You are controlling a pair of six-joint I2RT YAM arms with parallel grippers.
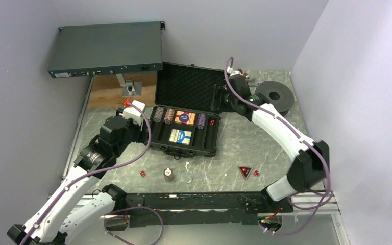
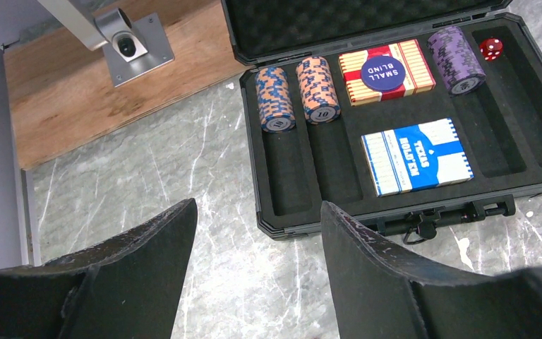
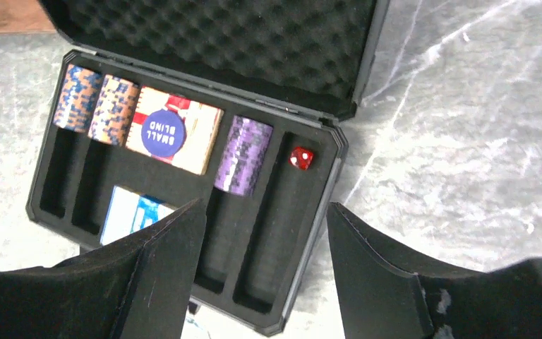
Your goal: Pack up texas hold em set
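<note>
Risk, left: the short chip stack [image 1: 168, 175] on the table near the case [image 1: 184, 149] may topple if it is pinched off-centre.
Risk, middle: the loose red die [image 1: 142, 173] and the triangular marker [image 1: 244, 171] are small and could skid away from a finger.
Risk, right: a low move could bump the open lid [image 3: 219, 42].
Left arm: bent and reaching far, with the left gripper [image 2: 257, 212] wide and empty, just left of the case.
Right arm: arched over the case's far right corner, with the right gripper [image 3: 265, 208] wide and empty, above the die in the slot [image 3: 300, 157].
</note>
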